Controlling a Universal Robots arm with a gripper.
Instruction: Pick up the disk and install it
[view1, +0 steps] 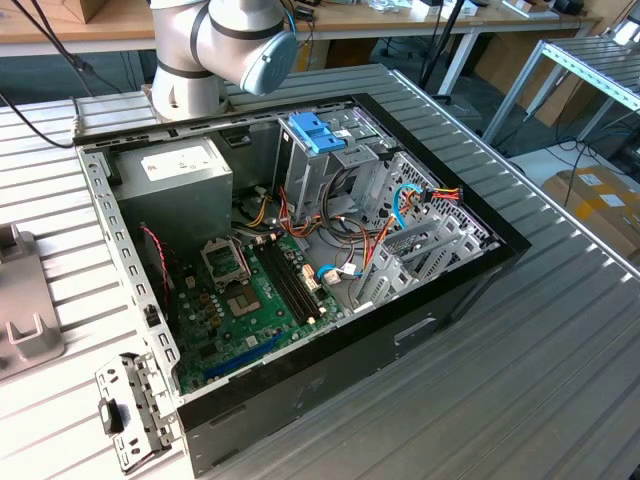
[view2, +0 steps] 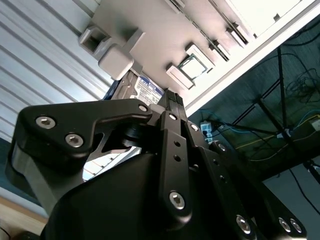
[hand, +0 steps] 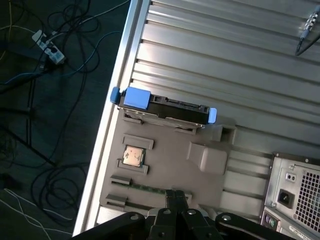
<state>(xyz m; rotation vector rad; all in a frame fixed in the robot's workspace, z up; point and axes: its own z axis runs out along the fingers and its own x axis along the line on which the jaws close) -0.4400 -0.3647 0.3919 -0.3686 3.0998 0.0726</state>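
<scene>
Half the disk (view2: 145, 90) hides behind the seemingly clenched, empty end effector (view2: 173, 95).

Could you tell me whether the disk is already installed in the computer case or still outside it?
Outside it: in the first wrist view the disk rests in the grey fixture on the table.

1. The disk (hand: 170, 106) had a dark body framed in smooth, bright blue plastic.
2. The table (hand: 225, 55) was ribbed, matt silver metal.
3. The gripper (hand: 175, 193) looked matt black, with shiny screws.
4. The holder tray (hand: 165, 165) was matt grey plastic.
</scene>
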